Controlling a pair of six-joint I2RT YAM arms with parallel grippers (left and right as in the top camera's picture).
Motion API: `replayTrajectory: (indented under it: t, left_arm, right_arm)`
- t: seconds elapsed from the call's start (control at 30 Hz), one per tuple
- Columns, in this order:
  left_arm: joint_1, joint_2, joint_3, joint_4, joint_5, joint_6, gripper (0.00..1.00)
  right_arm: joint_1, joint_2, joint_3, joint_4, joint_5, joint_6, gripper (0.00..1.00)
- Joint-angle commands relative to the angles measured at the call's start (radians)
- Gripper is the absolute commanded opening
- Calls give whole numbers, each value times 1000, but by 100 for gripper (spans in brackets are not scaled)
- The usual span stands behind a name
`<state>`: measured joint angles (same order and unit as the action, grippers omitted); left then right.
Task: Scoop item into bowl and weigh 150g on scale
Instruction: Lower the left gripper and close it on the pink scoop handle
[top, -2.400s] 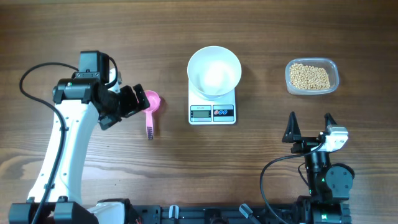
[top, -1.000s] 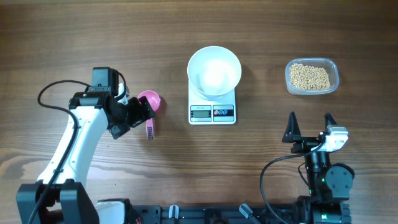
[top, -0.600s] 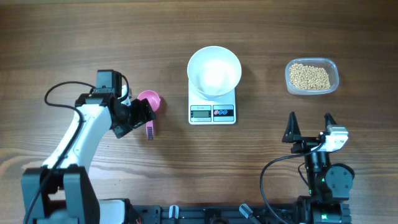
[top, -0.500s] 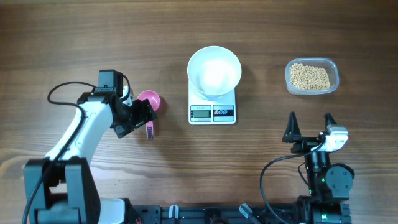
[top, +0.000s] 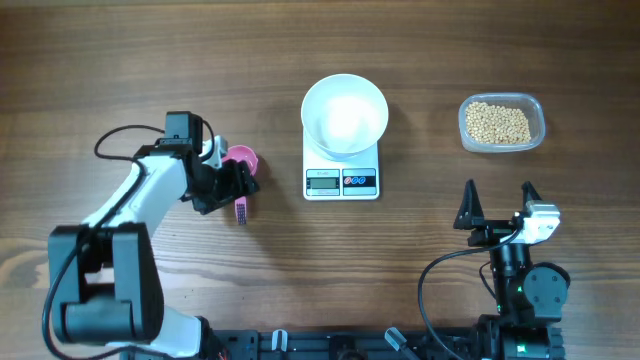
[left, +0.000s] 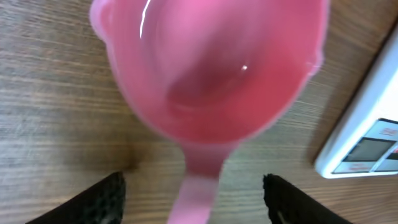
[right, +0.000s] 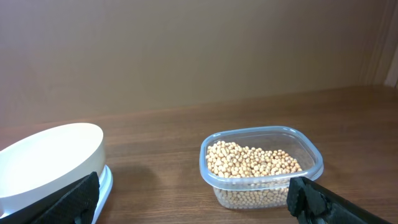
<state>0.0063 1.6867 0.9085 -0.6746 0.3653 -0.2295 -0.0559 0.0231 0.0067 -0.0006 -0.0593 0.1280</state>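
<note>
The tan beans (top: 497, 122) (right: 252, 160) fill a clear plastic tub at the back right. A white bowl (top: 344, 113) (right: 43, 155) stands on the white scale (top: 342, 182) (left: 367, 149) mid-table. Left of the scale lies a pink scoop (top: 243, 160) (left: 211, 62), its handle pointing toward the front. My left gripper (top: 234, 184) (left: 196, 200) is down over that handle, open, one finger on each side with bare wood showing between finger and handle. My right gripper (top: 498, 190) (right: 193, 205) is open and holds nothing, near the front right, facing the tub.
The clear tub (top: 536, 125) sits about a hand's width right of the scale. The left arm's black cable (top: 120, 140) loops over the table at the left. Bare wooden tabletop (top: 400, 260) lies between the two arms.
My left arm has swung right and come down over the scoop's handle, and its jaws have narrowed a little. The right arm, bowl, scale and tub have not moved.
</note>
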Motion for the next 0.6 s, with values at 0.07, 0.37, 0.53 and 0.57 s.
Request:
replayTrajectory:
  t: [0.07, 0.37, 0.53, 0.57]
  left_arm:
    - [-5, 26, -6, 24, 14, 18, 58]
    - [-5, 26, -6, 26, 58, 51, 40]
    - [-5, 26, -6, 40, 57, 51, 31]
    - [-5, 26, -6, 41, 57, 51, 29]
  right_arm:
    - [-3, 1, -2, 2, -11, 10, 100]
    - [-3, 1, -2, 2, -11, 10, 100]
    - [-3, 1, -2, 2, -11, 10, 100]
    - [-3, 1, -2, 2, -11, 9, 100]
